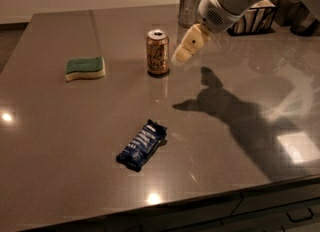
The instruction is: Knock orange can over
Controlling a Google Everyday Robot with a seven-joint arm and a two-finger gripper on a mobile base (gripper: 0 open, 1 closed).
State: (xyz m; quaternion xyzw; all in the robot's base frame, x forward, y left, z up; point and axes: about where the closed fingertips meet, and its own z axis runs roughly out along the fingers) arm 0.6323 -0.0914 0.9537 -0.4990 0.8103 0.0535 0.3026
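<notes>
Orange can [157,52] stands upright — silver top up — with the open gripper [180,57] still some way off.

Green-topped sponge [85,68], left side of grey table [60,141]. Dark blue wrapped snack bar [142,145], towards the front edge. Metal cup [189,8] and black basket [257,20], far edge.

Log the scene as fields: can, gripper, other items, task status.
can: upright, toward the back of the table
gripper: picture-right of the can, above can height; still some way off
sponge: flat, picture-left of can
snack bar: blue wrapper, nearer the front edge
cup: behind the can, at the back
basket: black wire, back right
status: can not yet knocked over
</notes>
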